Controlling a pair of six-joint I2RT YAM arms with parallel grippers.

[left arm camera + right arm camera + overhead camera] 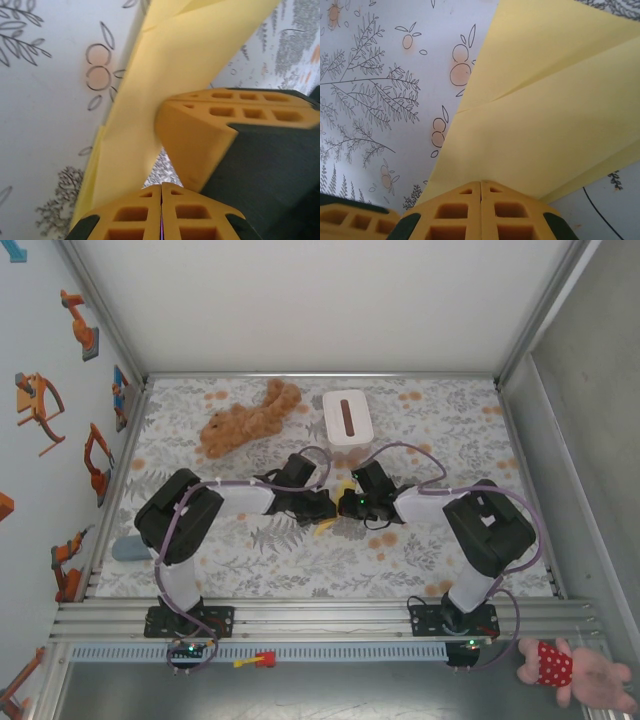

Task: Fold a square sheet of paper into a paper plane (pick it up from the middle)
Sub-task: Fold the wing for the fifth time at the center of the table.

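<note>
left gripper (161, 189) pads pressed together on the yellow paper (150, 100). right gripper (481, 186) likewise clamped on it, creases showing. paper held between the 2 above the table (300, 560) centre, on the near side of the white box (347, 417). risk: arms pulling apart would tear it or shift the creases. box slot dark, contents can't tell.

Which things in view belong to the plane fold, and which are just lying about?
In the job:
folded yellow paper
left tool
right tool

Lying about:
brown plush toy
white box
pink plush toy, off the table
</note>
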